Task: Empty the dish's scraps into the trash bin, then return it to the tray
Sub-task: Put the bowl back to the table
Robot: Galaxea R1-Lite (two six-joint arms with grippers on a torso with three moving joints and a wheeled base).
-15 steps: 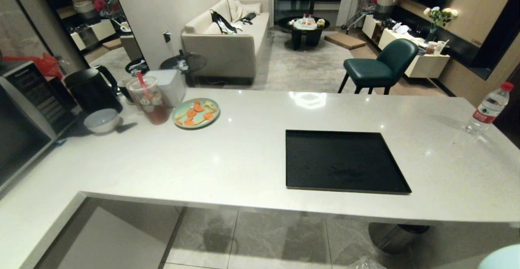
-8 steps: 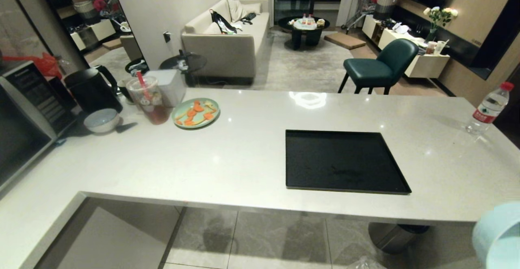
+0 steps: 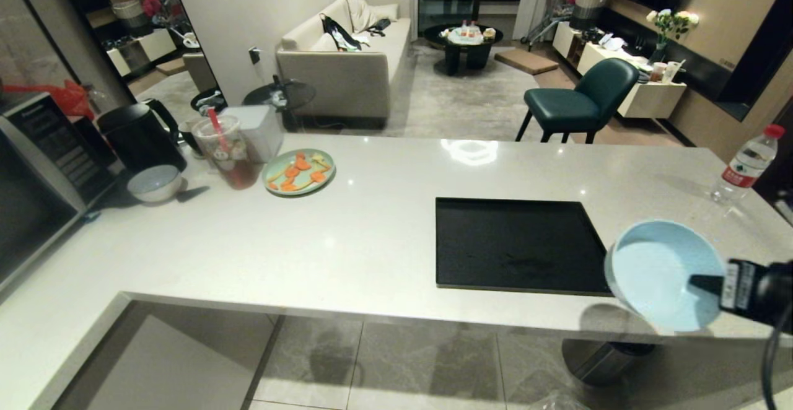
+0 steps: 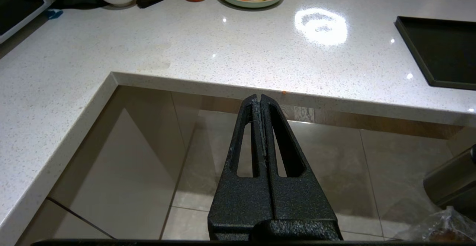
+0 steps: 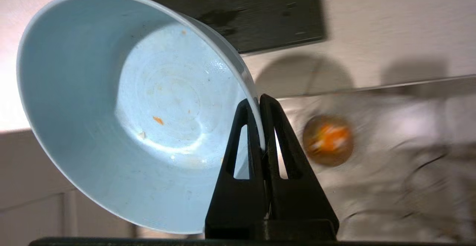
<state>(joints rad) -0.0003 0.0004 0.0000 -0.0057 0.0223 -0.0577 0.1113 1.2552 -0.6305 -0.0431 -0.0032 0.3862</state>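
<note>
My right gripper point(image 3: 697, 283) is shut on the rim of the dish point(image 3: 657, 274), a pale-blue bowl. It holds the dish tilted in the air over the counter's front edge, beside the near right corner of the black tray point(image 3: 520, 246). In the right wrist view the dish point(image 5: 130, 108) holds only a few tiny crumbs. That view also shows the trash bin point(image 5: 327, 140) blurred on the floor below, with orange scraps point(image 5: 331, 134) inside. My left gripper point(image 4: 259, 97) is shut on nothing, parked above the counter edge.
At the counter's far left stand a mint plate point(image 3: 298, 172) of carrot pieces, a drink cup point(image 3: 229, 153), a white bowl point(image 3: 155, 184), a kettle point(image 3: 139, 137) and a microwave point(image 3: 37, 181). A water bottle point(image 3: 746, 162) stands far right. A steel bin point(image 3: 604, 360) sits under the counter.
The dish has come up from the bottom right corner and moved left into full view near the tray. My right gripper now shows at its right side. The left arm is still.
</note>
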